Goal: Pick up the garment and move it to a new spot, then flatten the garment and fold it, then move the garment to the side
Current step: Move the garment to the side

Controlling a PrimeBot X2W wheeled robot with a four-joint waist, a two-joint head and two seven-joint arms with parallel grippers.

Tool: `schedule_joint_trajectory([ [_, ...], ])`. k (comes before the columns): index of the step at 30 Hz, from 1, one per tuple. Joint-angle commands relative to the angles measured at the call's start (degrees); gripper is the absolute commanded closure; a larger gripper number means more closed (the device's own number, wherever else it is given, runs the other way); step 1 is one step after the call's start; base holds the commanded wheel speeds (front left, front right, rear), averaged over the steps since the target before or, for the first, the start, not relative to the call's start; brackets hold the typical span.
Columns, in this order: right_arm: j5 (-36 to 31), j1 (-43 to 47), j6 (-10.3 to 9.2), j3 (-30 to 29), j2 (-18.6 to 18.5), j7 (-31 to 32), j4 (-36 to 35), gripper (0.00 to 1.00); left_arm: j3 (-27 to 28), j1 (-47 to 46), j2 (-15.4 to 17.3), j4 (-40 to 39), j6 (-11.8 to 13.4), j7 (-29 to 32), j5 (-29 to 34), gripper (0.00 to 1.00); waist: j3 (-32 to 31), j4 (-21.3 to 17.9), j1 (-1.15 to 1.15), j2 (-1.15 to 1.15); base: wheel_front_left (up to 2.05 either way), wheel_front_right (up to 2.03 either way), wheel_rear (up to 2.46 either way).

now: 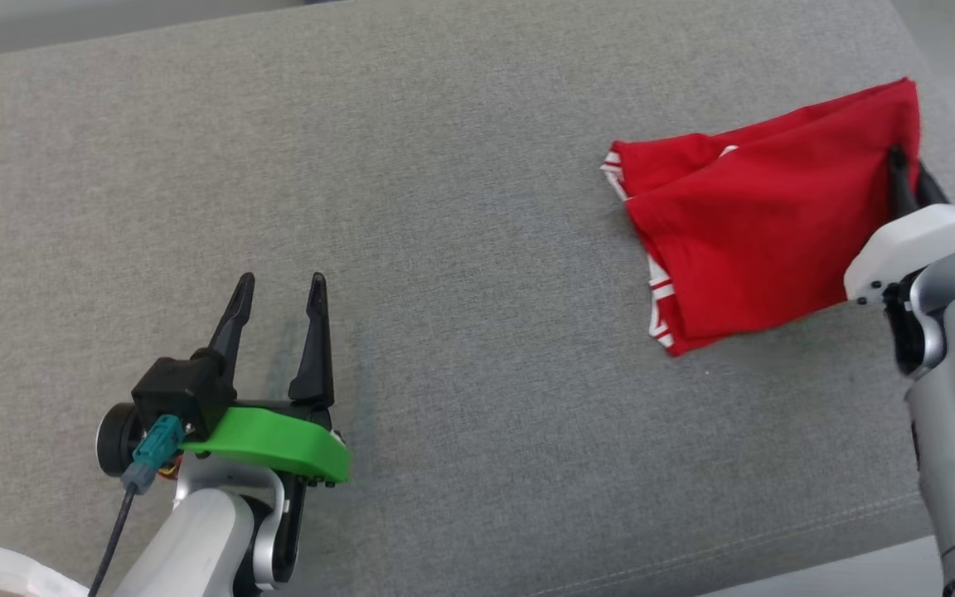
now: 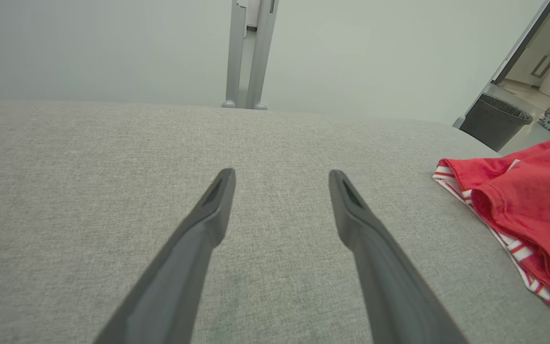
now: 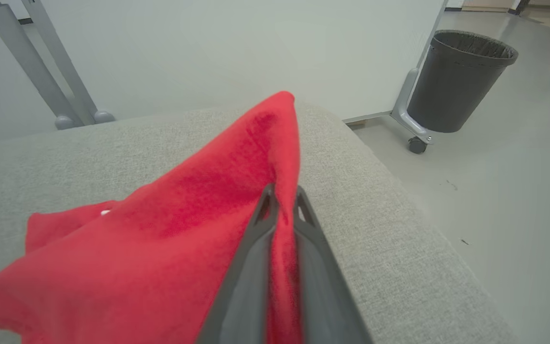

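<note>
Nearby, at the lower left of the head view, the left tool [image 1: 281,280] hovers over the bare grey surface [image 1: 477,166]. Its two long, dark, tapered fingers are spread wide and grasp nothing, and a bright green plastic bracket [image 1: 278,444] sits behind them. Well apart from it, across to the right, the right tool [image 3: 283,191] is clenched on the red garment [image 1: 759,224]. Its fingers pinch a ridge of cloth at the garment's right-hand edge, so the fabric rises there into a soft peak while the rest drapes down onto the surface. The garment lies near the surface's right end, folded into a rough, slanted rectangle several layers thick. Its cloth is a matte knit in bright red, with red-and-white striped trim along the left and lower-left edges. The surface beneath is coarse woven grey upholstery, rounded at its far edge, with a stitched seam near the front. Beyond it stand a pair of grey metal legs [image 2: 248,52] with rounded feet, a plain pale wall [image 2: 112,48] and, on the smooth floor [image 3: 518,191], a dark round bin [image 3: 461,81].
</note>
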Motion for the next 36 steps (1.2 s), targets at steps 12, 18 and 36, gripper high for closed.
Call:
schedule_joint_trajectory([
  [12,-6.0,-7.7,-0.11,-4.0,-11.3,-4.9,8.6,0.00,-0.8,-0.6,1.4,-1.5,0.7,1.1,0.6,0.00,1.8,5.9,0.00,0.00,0.00,0.00,0.00],
  [18,-9.0,-9.0,-0.10,-7.5,-10.2,-9.4,12.5,0.00,-1.1,-0.4,1.5,-1.6,1.0,1.3,0.5,0.00,1.6,6.8,0.00,0.00,0.00,0.00,0.00],
  [36,-6.0,-5.3,-0.10,4.1,-1.1,-10.1,4.4,0.00,2.9,0.3,1.0,1.2,-0.2,-2.8,-0.5,0.00,-7.6,8.6,0.00,0.00,0.00,0.00,0.00],
])
